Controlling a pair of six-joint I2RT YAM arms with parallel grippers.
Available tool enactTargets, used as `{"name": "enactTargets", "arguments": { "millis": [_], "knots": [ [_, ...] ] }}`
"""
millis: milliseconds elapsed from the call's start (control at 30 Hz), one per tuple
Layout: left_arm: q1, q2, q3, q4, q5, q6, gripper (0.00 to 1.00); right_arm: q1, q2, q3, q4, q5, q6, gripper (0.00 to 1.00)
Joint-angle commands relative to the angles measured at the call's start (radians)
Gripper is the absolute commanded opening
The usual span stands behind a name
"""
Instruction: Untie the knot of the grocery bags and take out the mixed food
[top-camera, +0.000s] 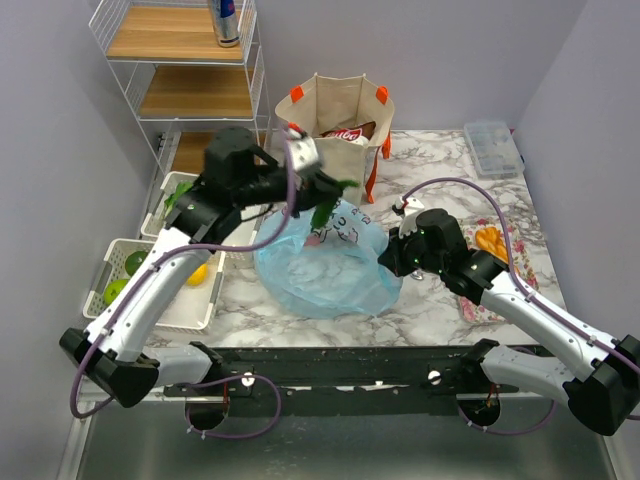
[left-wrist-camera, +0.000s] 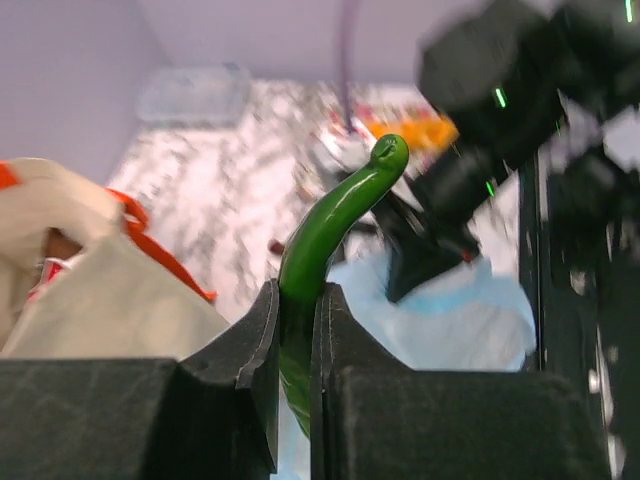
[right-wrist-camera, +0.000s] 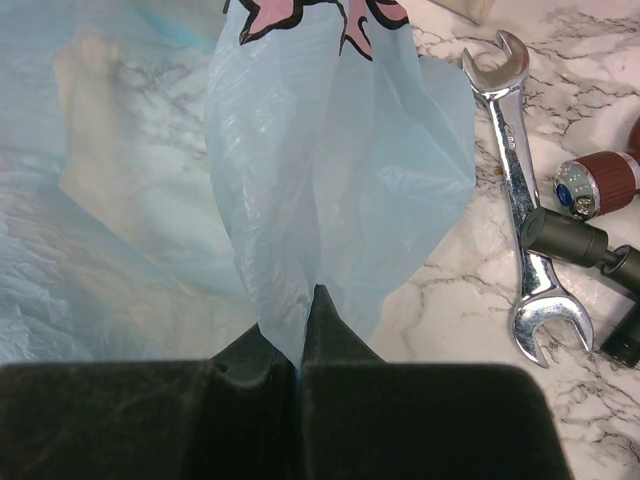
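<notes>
My left gripper (top-camera: 322, 192) (left-wrist-camera: 297, 292) is shut on a curved green cucumber (left-wrist-camera: 340, 215) (top-camera: 324, 214), holding it in the air above the light-blue plastic bag (top-camera: 325, 265). That bag lies crumpled and open at the table's middle. My right gripper (top-camera: 393, 255) (right-wrist-camera: 300, 312) is shut on a fold of the bag's thin film (right-wrist-camera: 330, 150) at its right side. Behind stands the beige canvas tote (top-camera: 335, 105) with orange handles, upright and open, with a red snack packet (top-camera: 346, 133) showing inside.
White wire baskets (top-camera: 120, 245) on the left hold green fruit (top-camera: 134, 262), a yellow fruit (top-camera: 197, 273) and lettuce (top-camera: 178, 196). A drink can (top-camera: 226, 20) stands on the wire shelf. A wrench (right-wrist-camera: 520, 200) and a red-handled tool (right-wrist-camera: 600, 182) lie right of the bag. Orange food (top-camera: 490, 240) and a clear box (top-camera: 492, 148) are at the right.
</notes>
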Motion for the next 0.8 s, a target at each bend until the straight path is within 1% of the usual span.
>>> {"name": "enactTargets", "arguments": {
  "millis": [0, 33, 67, 133, 167, 200, 267, 333, 400, 467, 567, 667, 733, 767],
  "knots": [
    [0.115, -0.037, 0.072, 0.251, -0.033, -0.508, 0.00, 0.003, 0.001, 0.004, -0.006, 0.004, -0.009, 0.01],
    [0.132, -0.041, 0.073, 0.220, -0.124, -0.475, 0.00, 0.003, 0.001, 0.007, -0.006, 0.002, -0.009, 0.01],
    [0.156, -0.041, 0.066, 0.191, -0.180, -0.440, 0.00, 0.003, 0.001, 0.012, -0.006, 0.002, -0.010, 0.01],
    [0.251, -0.027, 0.038, 0.123, -0.290, -0.375, 0.00, 0.002, -0.002, 0.023, -0.009, 0.004, -0.017, 0.01],
    [0.298, -0.009, 0.020, 0.085, -0.315, -0.344, 0.00, 0.003, -0.003, 0.029, -0.012, 0.006, -0.024, 0.01],
    [0.352, 0.015, 0.014, 0.039, -0.333, -0.273, 0.00, 0.003, -0.004, 0.036, -0.013, 0.012, -0.032, 0.01],
    [0.435, 0.072, 0.003, -0.043, -0.388, -0.183, 0.00, 0.003, -0.004, 0.054, -0.010, 0.027, -0.056, 0.01],
    [0.512, 0.122, -0.028, -0.066, -0.427, -0.133, 0.00, 0.003, 0.007, 0.088, 0.001, 0.055, -0.072, 0.01],
    [0.577, 0.170, -0.069, -0.047, -0.435, -0.094, 0.00, 0.003, 0.028, 0.144, 0.008, 0.068, -0.082, 0.01],
    [0.609, 0.234, -0.075, -0.051, -0.466, -0.039, 0.00, 0.003, 0.047, 0.204, 0.009, 0.065, -0.081, 0.01],
    [0.623, 0.343, -0.071, -0.054, -0.551, 0.037, 0.00, 0.003, 0.065, 0.264, 0.002, 0.044, -0.067, 0.01],
    [0.625, 0.441, -0.049, -0.063, -0.609, 0.056, 0.00, 0.003, 0.075, 0.318, -0.021, 0.050, -0.069, 0.01],
    [0.625, 0.497, -0.028, -0.082, -0.617, 0.056, 0.00, 0.002, 0.085, 0.366, -0.051, 0.079, -0.081, 0.01],
    [0.650, 0.517, -0.022, -0.089, -0.614, 0.055, 0.00, 0.002, 0.088, 0.390, -0.065, 0.086, -0.087, 0.01]
  ]
}}
